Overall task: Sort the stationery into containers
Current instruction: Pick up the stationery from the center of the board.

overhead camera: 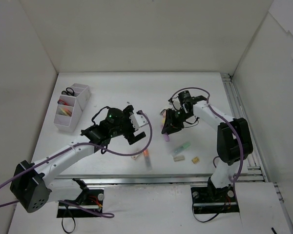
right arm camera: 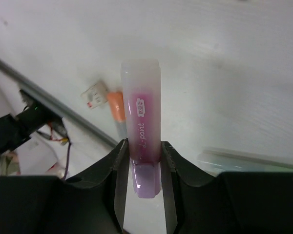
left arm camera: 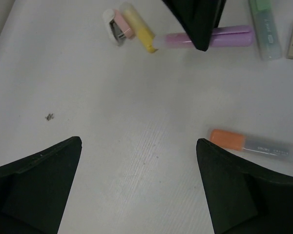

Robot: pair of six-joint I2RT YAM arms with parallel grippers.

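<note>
Near table centre: right gripper pinches pink highlighter, long axis along jaws; organiser at far-left corner, nearer spread left gripper.

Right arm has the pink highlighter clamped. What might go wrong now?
The right gripper pinches the pink highlighter around its middle, both ends sticking out, so it may pivot or slip. The organiser sits far left beyond the open left gripper; the carry could clash with that arm. Lifting may nudge the nearby yellow highlighter.
</note>
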